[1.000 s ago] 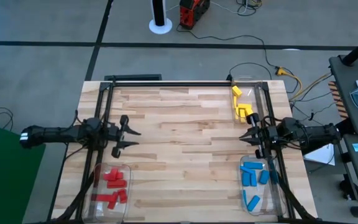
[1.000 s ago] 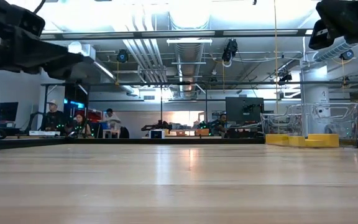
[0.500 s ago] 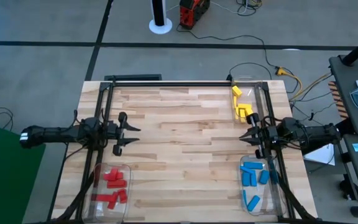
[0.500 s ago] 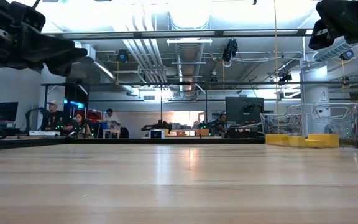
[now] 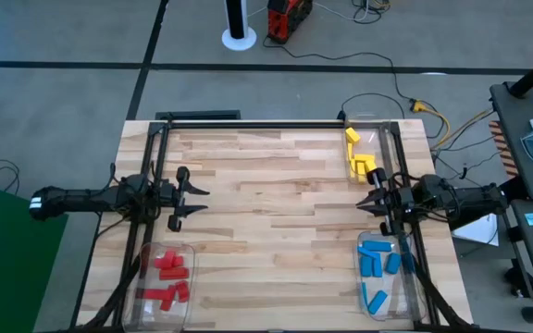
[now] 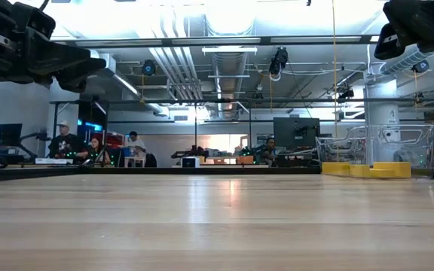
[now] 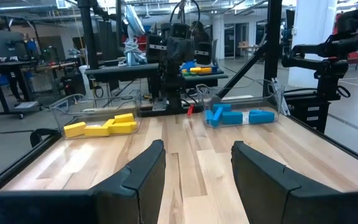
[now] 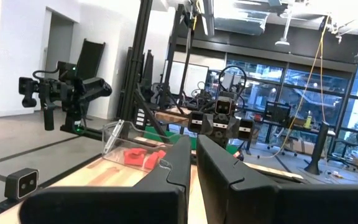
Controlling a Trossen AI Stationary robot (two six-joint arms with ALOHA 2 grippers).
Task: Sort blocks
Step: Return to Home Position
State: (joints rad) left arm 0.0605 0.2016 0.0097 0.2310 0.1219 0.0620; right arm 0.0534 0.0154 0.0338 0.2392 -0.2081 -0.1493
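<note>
Bench [image 5: 276,231] stock: red blocks [image 5: 167,277] binned at 7 o'clock, blue blocks [image 5: 378,268] at 5, yellow blocks [image 5: 359,157] at 1; left tool [image 5: 185,198] spread at 9, right tool [image 5: 370,196] pressed together at 3.

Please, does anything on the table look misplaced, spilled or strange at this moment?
Nothing stands out. The red blocks, blue blocks and yellow blocks lie each in their own clear bin, none loose on the table. The left pincer and right pincer hover at the table's two sides.

No readable text, labels, brands, numbers or signs on any surface in these views.
</note>
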